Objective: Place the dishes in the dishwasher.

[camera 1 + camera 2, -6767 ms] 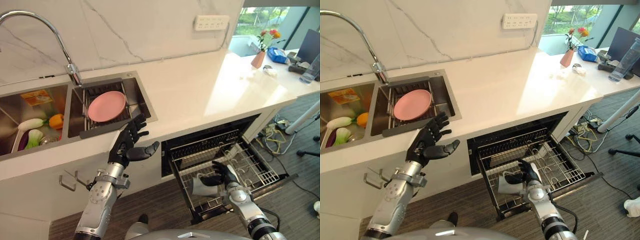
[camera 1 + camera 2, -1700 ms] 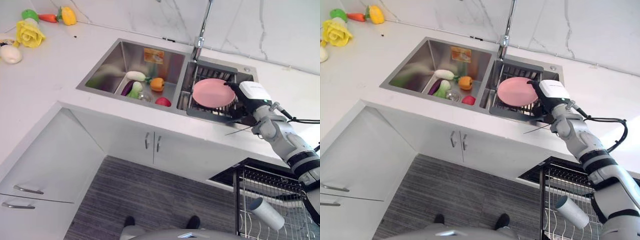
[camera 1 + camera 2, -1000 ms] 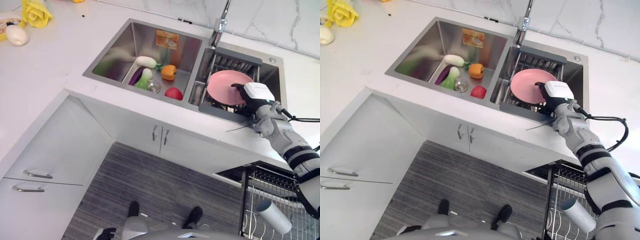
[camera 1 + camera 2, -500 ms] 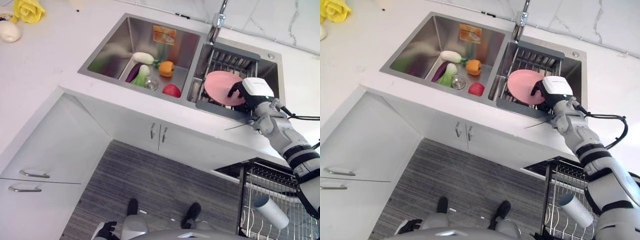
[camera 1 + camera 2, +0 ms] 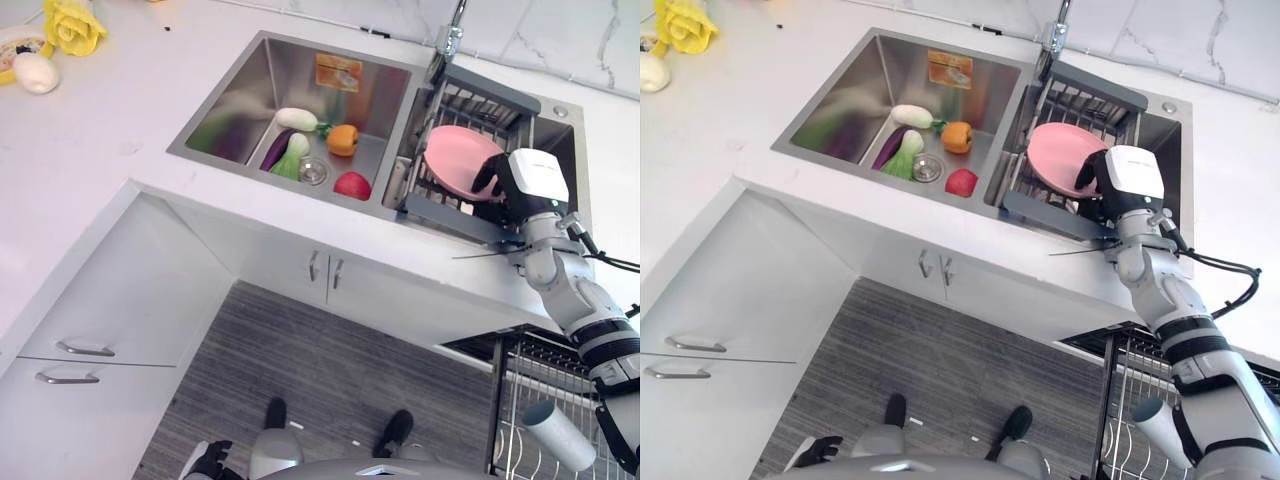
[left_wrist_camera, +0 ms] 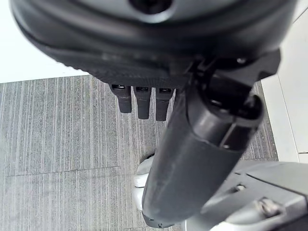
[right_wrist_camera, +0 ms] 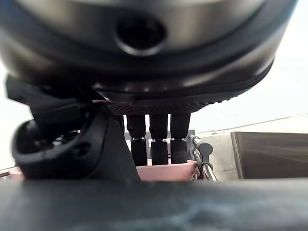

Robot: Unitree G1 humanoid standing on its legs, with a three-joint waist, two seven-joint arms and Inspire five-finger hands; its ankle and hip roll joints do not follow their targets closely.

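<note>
Gripping the pink plate [image 5: 458, 160] at its near rim, the right hand [image 5: 1102, 184] is curling its dark fingers [image 7: 159, 142] over the edge while the thumb is closing in from the other side, as the right wrist view shows. The plate is sitting tilted on the wire rack [image 5: 470, 105] inside the smaller basin of the steel sink [image 5: 250, 95], so it is not yet on its way to the dishwasher. The left hand [image 6: 144, 103] is hanging over the grey plank floor [image 6: 57, 130], its fingers relaxed and holding nothing.

By my judgement the task is partly under way: a pale cylindrical cup [image 5: 560, 435] is already lying in the pulled-out dishwasher rack [image 5: 515, 400], and the plate is the dish left to lift, carry across and slot in.

The plate is looking round, smooth and matte, likely plastic or glazed ceramic. The rack is thin metal wire with a dark frame. The basins are brushed steel, the larger one holding toy-like vegetables [image 5: 300, 140]. The tabletop [image 5: 100, 130] is glossy white stone.
</note>
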